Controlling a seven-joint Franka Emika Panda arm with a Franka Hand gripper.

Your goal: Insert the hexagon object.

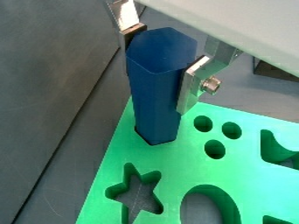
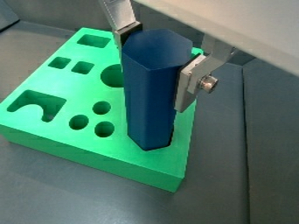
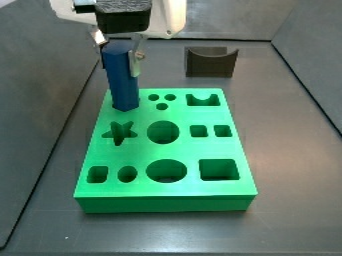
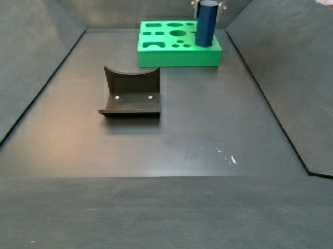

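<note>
The hexagon object (image 1: 156, 83), a long blue six-sided bar, stands upright with its lower end at a corner of the green board (image 1: 187, 179). It also shows in a wrist view (image 2: 152, 92) and in both side views (image 3: 120, 75) (image 4: 205, 24). My gripper (image 1: 162, 54) is shut on the bar's upper part, silver fingers (image 1: 191, 83) pressed on two opposite faces. In a side view the gripper (image 3: 120, 45) hangs over the board's far left corner. The bar's bottom end is hidden where it meets the board.
The green board (image 3: 167, 190) has several cut-outs: a star (image 3: 120, 131), round holes (image 3: 162, 131), squares and an arch. A dark grey block with a curved notch (image 3: 210, 61) stands behind the board, also seen in a side view (image 4: 130, 92). Dark walls surround the floor.
</note>
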